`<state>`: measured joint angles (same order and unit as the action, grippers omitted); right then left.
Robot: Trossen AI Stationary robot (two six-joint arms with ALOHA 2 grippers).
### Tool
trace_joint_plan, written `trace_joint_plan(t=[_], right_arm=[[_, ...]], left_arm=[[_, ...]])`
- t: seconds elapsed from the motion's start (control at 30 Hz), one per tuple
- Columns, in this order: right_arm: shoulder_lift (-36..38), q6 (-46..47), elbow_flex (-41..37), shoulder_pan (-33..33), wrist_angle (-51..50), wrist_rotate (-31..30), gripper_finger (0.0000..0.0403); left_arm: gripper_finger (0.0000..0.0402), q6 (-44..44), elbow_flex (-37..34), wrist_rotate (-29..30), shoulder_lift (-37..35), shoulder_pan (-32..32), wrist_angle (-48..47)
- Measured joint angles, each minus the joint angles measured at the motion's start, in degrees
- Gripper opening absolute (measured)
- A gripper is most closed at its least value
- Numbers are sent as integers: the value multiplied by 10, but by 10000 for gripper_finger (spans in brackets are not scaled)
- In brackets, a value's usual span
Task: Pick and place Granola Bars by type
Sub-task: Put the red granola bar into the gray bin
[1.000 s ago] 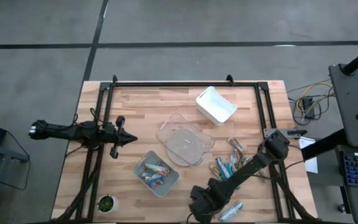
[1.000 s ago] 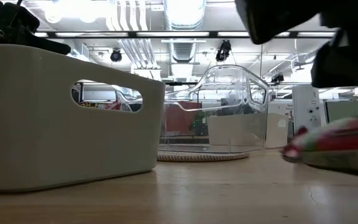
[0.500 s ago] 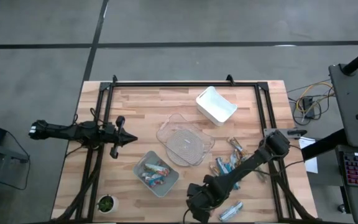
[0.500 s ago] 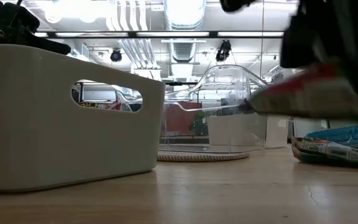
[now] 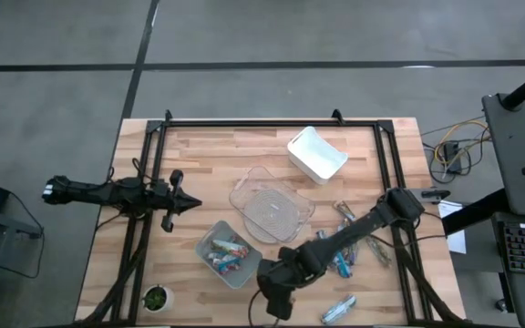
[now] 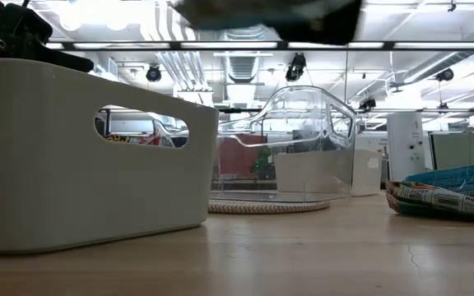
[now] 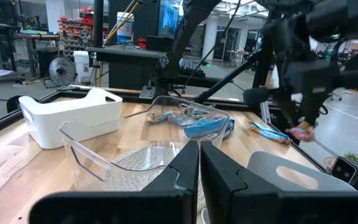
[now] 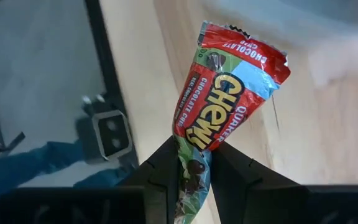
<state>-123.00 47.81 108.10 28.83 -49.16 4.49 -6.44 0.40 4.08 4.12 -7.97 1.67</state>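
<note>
From above, the right gripper hangs over the table's near edge, just right of the grey bin holding several bars. Loose granola bars lie to its right. The left gripper waits at the table's left, fingers pressed together. The right wrist view shows narrow jaws pinching a red bar by its end, wrapper crinkled, above bare wood.

Right end effector clamped shut; left end effector closed, idle.
</note>
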Motion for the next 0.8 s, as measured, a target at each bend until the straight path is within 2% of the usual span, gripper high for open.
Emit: trace_joint_plan(t=[0.43, 0.8], right_arm=[[0, -77, 93, -59, 2, 0, 68], [0, -99, 127, -93, 9, 0, 68]], left_arm=[[0, 0, 0, 0, 0, 0, 0], [0, 0, 0, 0, 0, 0, 0]])
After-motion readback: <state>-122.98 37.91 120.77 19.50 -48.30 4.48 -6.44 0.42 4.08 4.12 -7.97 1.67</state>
